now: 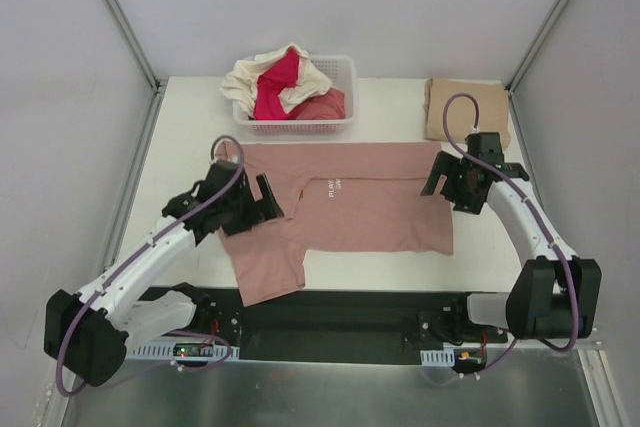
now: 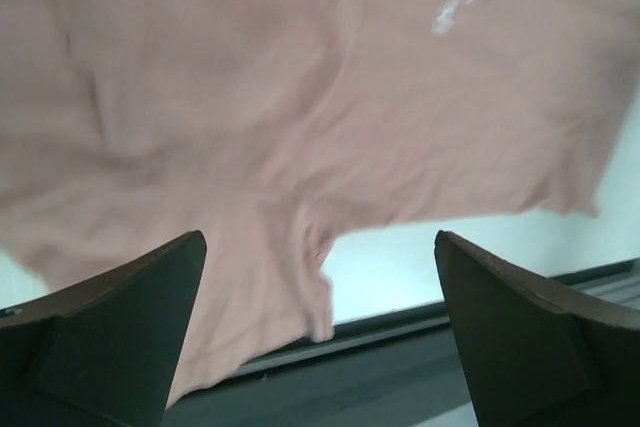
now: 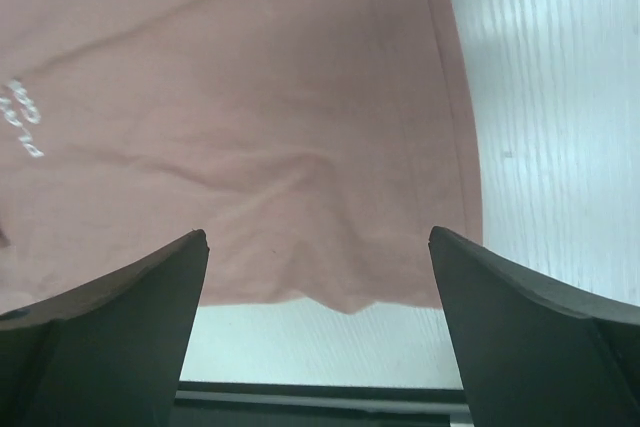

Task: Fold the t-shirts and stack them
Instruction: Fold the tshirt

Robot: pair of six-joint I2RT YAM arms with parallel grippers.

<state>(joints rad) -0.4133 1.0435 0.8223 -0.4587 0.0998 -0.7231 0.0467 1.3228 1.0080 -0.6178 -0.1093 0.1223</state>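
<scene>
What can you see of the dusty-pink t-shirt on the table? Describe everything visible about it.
The dusty-pink t-shirt looks like soft, thin cotton, lightly creased. It lies partly folded, its far side turned in over the front, on the white table, turned sideways: hem right, shoulders left, small white chest print facing up. One sleeve reaches the table's near edge. The open left gripper hangs over its shoulder end, the open right gripper over the hem corner; neither touches it.
</scene>
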